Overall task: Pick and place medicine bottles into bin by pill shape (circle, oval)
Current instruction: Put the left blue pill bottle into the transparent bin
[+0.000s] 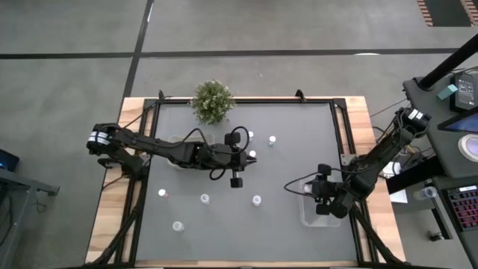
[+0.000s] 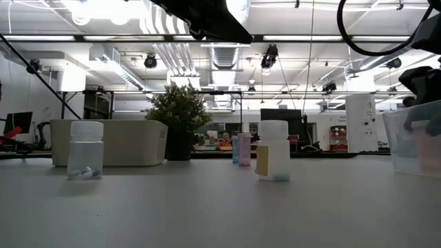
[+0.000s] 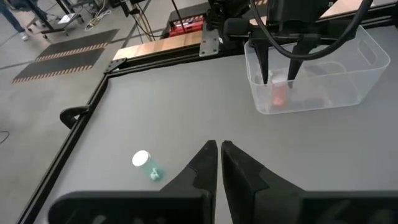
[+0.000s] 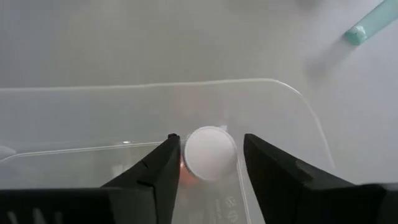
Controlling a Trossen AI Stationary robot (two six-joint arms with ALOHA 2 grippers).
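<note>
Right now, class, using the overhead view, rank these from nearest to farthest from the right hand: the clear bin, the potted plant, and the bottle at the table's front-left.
1. Clear bin: directly under the right hand.
2. Potted plant: far edge, left of centre.
3. Front-left bottle: across the table.

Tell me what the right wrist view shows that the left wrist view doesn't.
Only the right wrist view looks straight down on the white-capped bottle between the right gripper's parted fingers, with gaps either side. Only the left wrist view shows the left gripper, shut, above the table, and a loose green-marked bottle standing on it. Both show the clear bin with an orange-tinted bottle inside and the right gripper over it.
</note>
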